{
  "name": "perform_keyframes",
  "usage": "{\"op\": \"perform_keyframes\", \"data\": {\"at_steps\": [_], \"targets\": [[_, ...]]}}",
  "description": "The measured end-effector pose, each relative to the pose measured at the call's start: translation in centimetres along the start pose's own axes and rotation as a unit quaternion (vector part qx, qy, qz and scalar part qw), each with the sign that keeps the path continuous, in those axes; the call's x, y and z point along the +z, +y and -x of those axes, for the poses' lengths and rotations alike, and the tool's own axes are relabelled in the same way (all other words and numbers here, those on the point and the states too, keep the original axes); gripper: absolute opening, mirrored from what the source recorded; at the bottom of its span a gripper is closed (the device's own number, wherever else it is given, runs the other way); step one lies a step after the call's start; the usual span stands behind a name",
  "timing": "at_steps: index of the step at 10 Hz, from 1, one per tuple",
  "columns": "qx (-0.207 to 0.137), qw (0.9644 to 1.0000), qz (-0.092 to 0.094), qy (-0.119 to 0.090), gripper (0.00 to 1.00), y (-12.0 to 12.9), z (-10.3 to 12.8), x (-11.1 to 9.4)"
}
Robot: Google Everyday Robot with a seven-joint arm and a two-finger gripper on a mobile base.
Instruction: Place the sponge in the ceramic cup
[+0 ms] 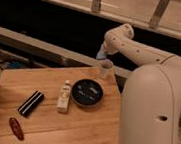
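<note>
- Gripper [103,56]: hangs over the far right corner of the counter [46,126], at the end of the white arm [137,50] that reaches in from the right.
- Fingers: partly open, the sponge [101,52] a small light-blue piece showing at the gripper's tip, clear of the counter.
- Ceramic cup [105,68]: upright at the far right corner of the counter, directly below the gripper and the sponge. Cannot tell whether the sponge touches the rim.
- Black bowl [87,92]: near the right edge, just nearer than the cup, apart from it.
- White bottle [65,95]: lying flat just left of the bowl.
- Black bar-shaped object [30,103]: lying toward the left half of the counter.
- Red object [16,128]: lying near the near left corner.
</note>
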Motion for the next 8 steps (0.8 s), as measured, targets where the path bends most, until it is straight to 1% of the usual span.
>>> {"op": "perform_keyframes", "data": {"at_steps": [1,2,3,4,6,8], "targets": [[0.012,0.9999,-0.010,-0.003,0.28,-1.0,0.5,-0.2],[0.035,0.9990,-0.027,-0.006,0.15,-3.2,1.3,-0.5],[0.046,0.9983,-0.037,-0.004,0.07,-4.5,1.6,-0.5],[0.056,0.9974,-0.045,-0.003,0.02,-5.7,1.9,-0.5],[0.067,0.9963,-0.053,0.009,0.00,-6.6,1.6,0.4],[0.066,0.9964,-0.048,0.021,0.00,-6.2,1.0,1.1]]}}
